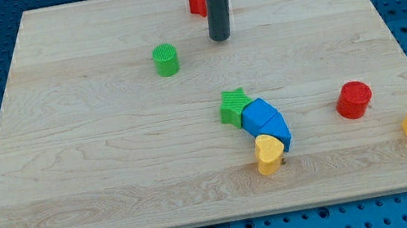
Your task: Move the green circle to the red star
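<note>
**Getting behind the green circle**

The board (75, 185) is the widest thing here. My tip (220, 39) holds nothing, being a bare rod, and rests near the view's top, just below the red star (198, 0), which it partly hides. The green circle (165, 60) sits apart to the tip's left and slightly lower. To push well, I judge the tip should swing round to the circle's lower-left side, then drive it up and rightward toward the star, keeping the line centred so the circle does not slip off sideways.

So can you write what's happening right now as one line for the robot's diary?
tip right of green circle, apart | red star behind rod, near top | circle not yet at star
</note>
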Robot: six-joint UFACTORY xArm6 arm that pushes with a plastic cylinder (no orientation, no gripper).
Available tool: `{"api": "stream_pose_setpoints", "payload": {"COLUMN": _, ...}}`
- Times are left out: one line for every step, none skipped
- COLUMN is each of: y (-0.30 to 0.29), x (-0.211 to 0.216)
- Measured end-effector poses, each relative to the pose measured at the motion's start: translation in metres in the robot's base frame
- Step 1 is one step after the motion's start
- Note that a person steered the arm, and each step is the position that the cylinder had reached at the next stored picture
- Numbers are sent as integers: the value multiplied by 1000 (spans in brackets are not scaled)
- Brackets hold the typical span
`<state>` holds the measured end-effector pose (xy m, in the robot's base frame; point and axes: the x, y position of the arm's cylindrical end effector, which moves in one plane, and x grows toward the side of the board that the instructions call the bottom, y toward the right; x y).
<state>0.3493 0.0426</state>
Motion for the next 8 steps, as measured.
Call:
{"api": "stream_pose_setpoints", "payload": {"y": -1, "x": 46}}
{"api": "stream_pose_setpoints", "payload": {"y": -24, "x": 79}}
{"api": "stream_pose_setpoints", "payload": {"y": -63, "x": 105}}
{"api": "stream_pose_setpoints", "payload": {"y": -101, "x": 94}}
{"api": "stream_pose_setpoints", "payload": {"y": -99, "x": 63}}
{"api": "stream_pose_setpoints", "payload": {"y": -103, "x": 39}}
{"api": "stream_pose_setpoints", "payload": {"y": -97, "x": 21}}
{"api": "stream_pose_setpoints", "payload": {"y": -88, "x": -6}}
